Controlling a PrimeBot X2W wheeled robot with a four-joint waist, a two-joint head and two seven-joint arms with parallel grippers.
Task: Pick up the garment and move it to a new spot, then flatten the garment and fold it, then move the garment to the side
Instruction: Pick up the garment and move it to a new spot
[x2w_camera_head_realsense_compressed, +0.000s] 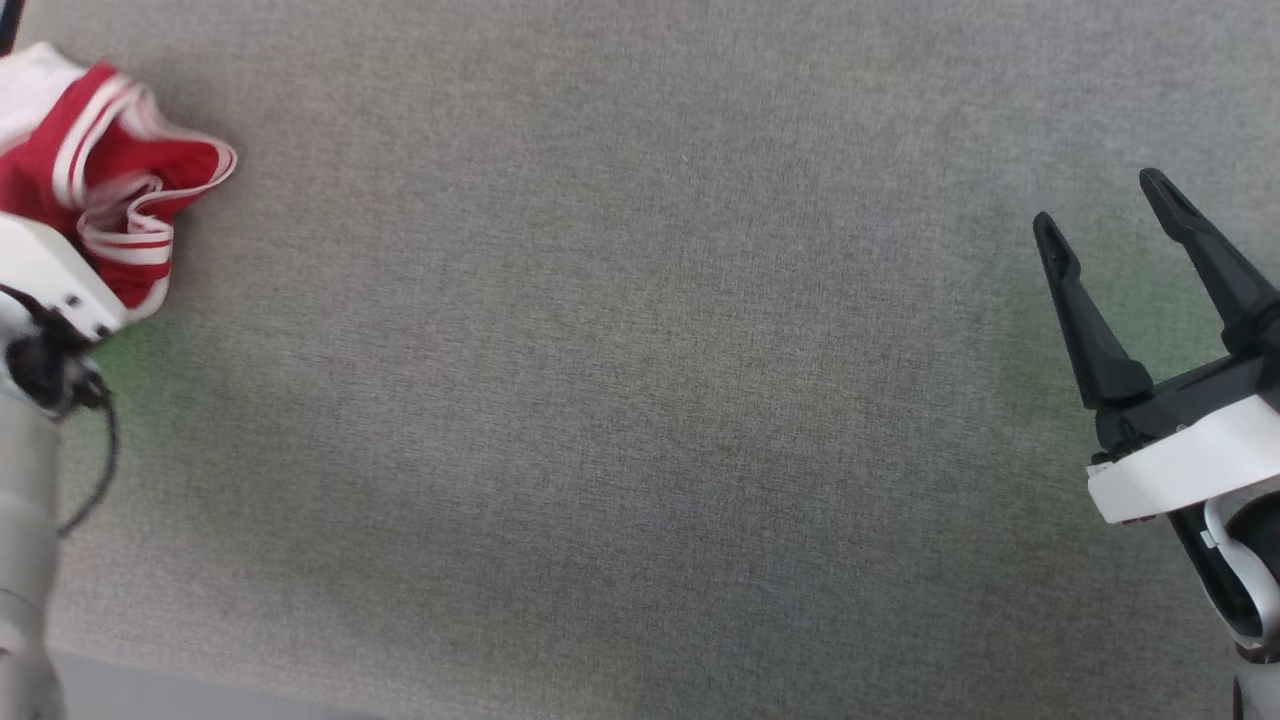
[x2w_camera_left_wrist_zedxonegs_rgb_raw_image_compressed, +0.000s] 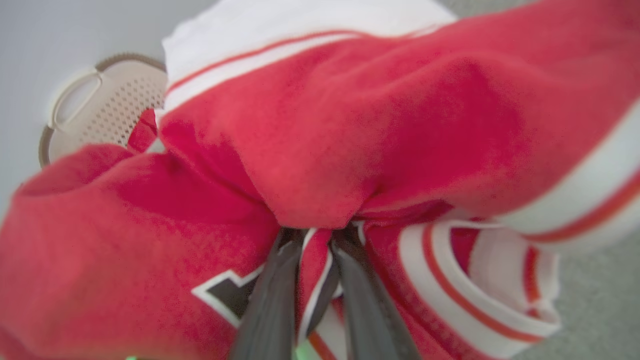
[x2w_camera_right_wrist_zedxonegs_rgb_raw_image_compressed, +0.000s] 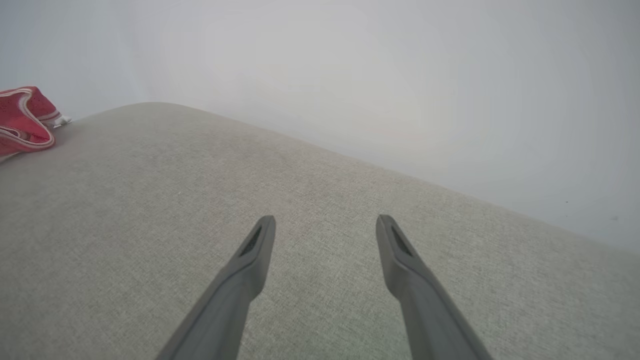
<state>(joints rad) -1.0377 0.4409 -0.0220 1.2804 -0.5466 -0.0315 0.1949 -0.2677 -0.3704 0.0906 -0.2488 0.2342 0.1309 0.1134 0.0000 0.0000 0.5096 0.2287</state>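
The left end effector (x2w_camera_left_wrist_zedxonegs_rgb_raw_image_compressed: 317, 240) is pinching a fold of the shirt (x2w_camera_left_wrist_zedxonegs_rgb_raw_image_compressed: 350, 125). Its two dark fingers (x2w_camera_left_wrist_zedxonegs_rgb_raw_image_compressed: 270, 310) stand close together with a strip of red cloth and white trim caught between them, and the bunched body of the shirt bulges just beyond the tips. In the head view the shirt (x2w_camera_head_realsense_compressed: 120, 170) lies crumpled just ahead of that arm's white wrist, on the grey table (x2w_camera_head_realsense_compressed: 640, 400). The right end effector (x2w_camera_head_realsense_compressed: 1100, 205) is spread wide and holds nothing. It hovers over bare table, with the shirt (x2w_camera_right_wrist_zedxonegs_rgb_raw_image_compressed: 22, 117) well off to its left.

The step in hand looks like the pick-up that begins the task. The grip seems to take only a narrow fold near the striped trim, so the pinch should be firm before any lift, since soft cloth can slip from a shallow bite. Lift straight up until the hanging part clears the table. Dragging is best avoided, because the woven surface may hold the cloth back. Carry the shirt towards the open stretch between the two end effectors, where there is room to spread it. Lower it slowly so that it drapes open and does not land in a heap. The right end effector, being spread, is well placed to take a second edge once the shirt comes near it.
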